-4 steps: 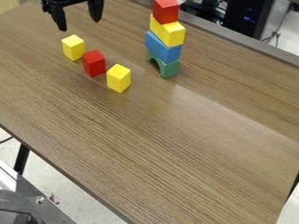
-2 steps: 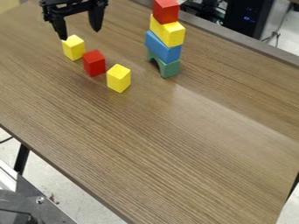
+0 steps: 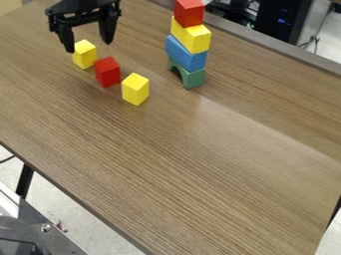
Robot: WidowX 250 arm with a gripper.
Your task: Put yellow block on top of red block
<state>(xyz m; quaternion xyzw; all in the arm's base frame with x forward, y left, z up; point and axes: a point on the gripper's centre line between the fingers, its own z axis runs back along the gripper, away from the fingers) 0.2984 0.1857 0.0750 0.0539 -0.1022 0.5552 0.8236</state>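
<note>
My gripper [image 3: 88, 47] hangs at the upper left, open, with one finger at the left edge of a yellow block [image 3: 85, 54] and the other to that block's upper right. Nothing is held between the fingers. Just to the lower right of that yellow block stands a red block [image 3: 107, 72] on the table. A second yellow block [image 3: 136, 89] stands on the red one's lower right side. Another red block [image 3: 189, 12] tops a stack, resting on a yellow block [image 3: 192, 36].
Beneath the stack's yellow block are a blue block [image 3: 186, 53] and a green arch block [image 3: 188, 75] on the wooden table [image 3: 193, 164]. Dark computer equipment [image 3: 283, 20] stands beyond the table's far edge.
The gripper has come down the view toward the leftmost yellow block, staying open. The blocks and the stack have kept their places.
</note>
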